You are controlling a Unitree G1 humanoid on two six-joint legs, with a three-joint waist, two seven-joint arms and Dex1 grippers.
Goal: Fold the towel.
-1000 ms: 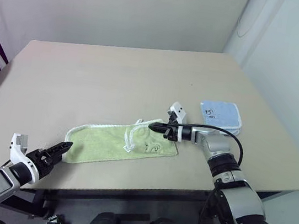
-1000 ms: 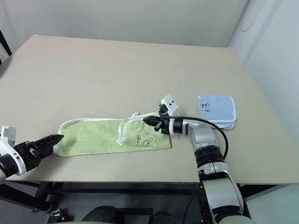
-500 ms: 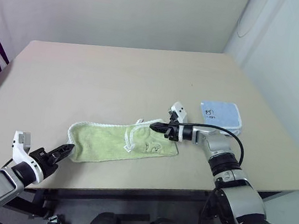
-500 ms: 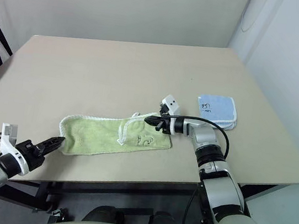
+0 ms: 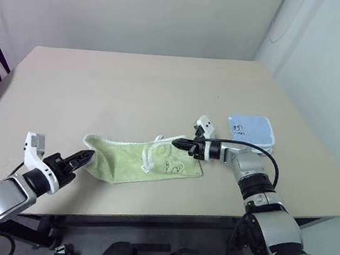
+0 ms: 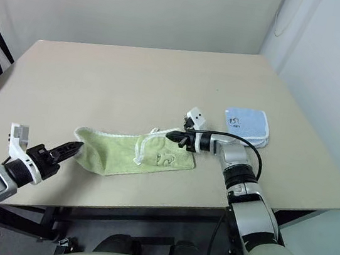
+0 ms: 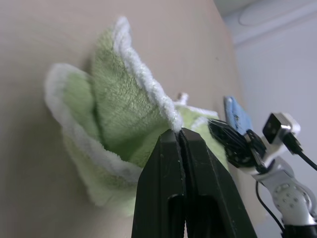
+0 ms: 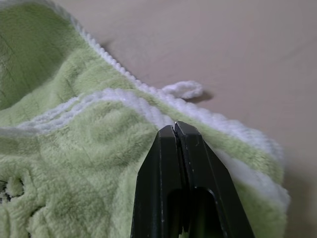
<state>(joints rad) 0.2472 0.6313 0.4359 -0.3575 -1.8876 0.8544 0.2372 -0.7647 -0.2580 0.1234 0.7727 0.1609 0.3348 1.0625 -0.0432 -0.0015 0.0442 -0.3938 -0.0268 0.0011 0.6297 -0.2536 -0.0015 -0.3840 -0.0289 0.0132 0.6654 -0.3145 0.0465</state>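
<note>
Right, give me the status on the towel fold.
Done: the towel lies as a narrow strip on the table, one end doubled over. In hand: the left gripper is shut on the towel's free end, raised off the table; the right gripper is shut at the doubled end. Left: carry that end across and lay it flat.

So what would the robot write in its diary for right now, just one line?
left hand: shut on towel end, lifted off table | right hand: shut on towel's other end | blue cloth: untouched | fold: not done
</note>
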